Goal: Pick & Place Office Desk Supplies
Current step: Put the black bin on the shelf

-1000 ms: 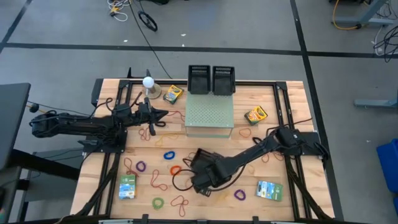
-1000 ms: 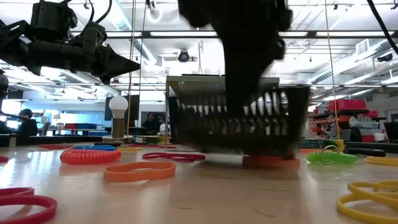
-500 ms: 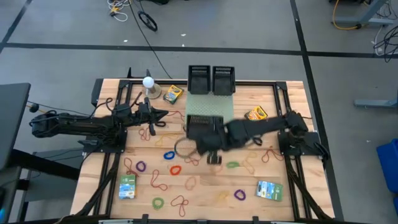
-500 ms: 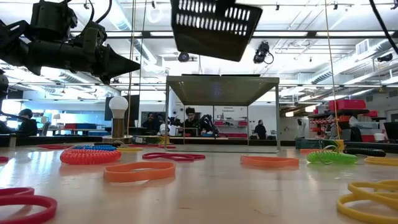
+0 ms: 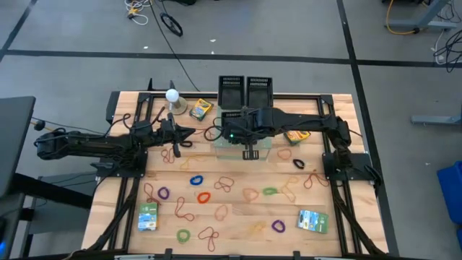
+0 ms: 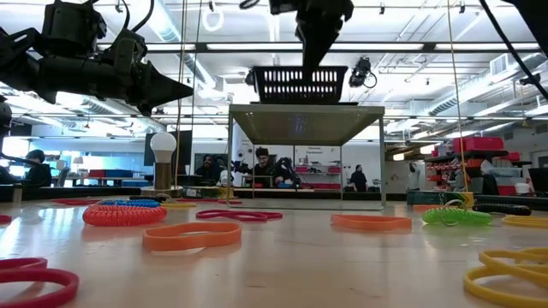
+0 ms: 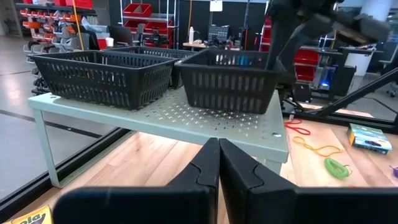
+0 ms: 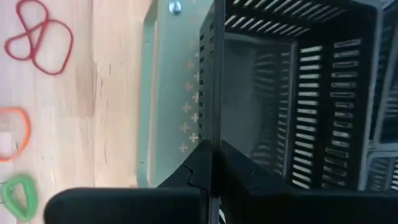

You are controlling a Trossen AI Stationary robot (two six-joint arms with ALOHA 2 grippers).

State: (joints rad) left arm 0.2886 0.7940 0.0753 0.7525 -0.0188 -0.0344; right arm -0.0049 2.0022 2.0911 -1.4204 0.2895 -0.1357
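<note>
Your right gripper (image 8: 211, 155) is clamped on the rim of a black basket (image 6: 300, 83), setting it on the green shelf (image 5: 243, 148). Left gripper (image 7: 217, 163) waits, pinched shut and empty. Rubber bands (image 5: 196, 180) lie scattered nearer on the table. Next: release the basket squarely.

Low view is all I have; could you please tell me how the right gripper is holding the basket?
Observer: The right gripper pinches the basket's side wall, one finger inside and one outside.
Operator: Are there other baskets on the shelf?
Observer: Yes, two more baskets stand side by side at the far edge of the shelf.
Operator: And where is the left gripper?
Observer: The left gripper hovers to the left of the shelf, shut and holding nothing.
</note>
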